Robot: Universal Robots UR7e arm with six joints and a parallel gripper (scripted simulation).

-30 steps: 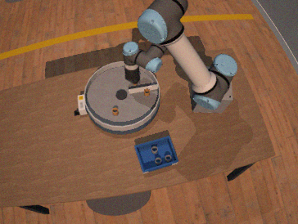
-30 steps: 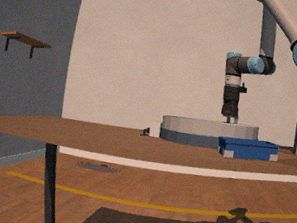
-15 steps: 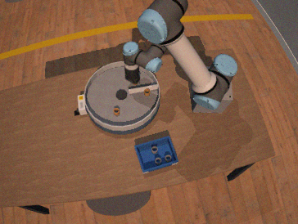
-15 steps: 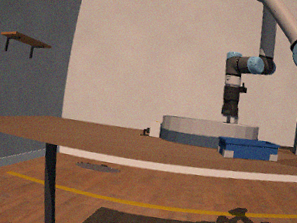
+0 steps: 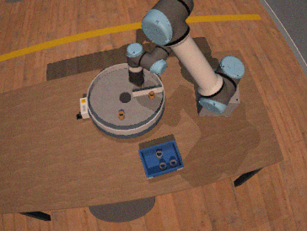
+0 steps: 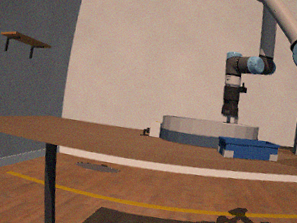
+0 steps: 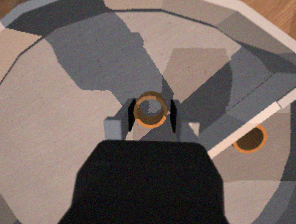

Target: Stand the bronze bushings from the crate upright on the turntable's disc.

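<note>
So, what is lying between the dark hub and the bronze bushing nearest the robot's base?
Only bare tray surface lies between hub and bushing, seen from the top.

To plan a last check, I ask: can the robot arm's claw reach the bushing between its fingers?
Probably yes: the claw stands open around the bronze bushing, with visible gaps on both sides.
</note>
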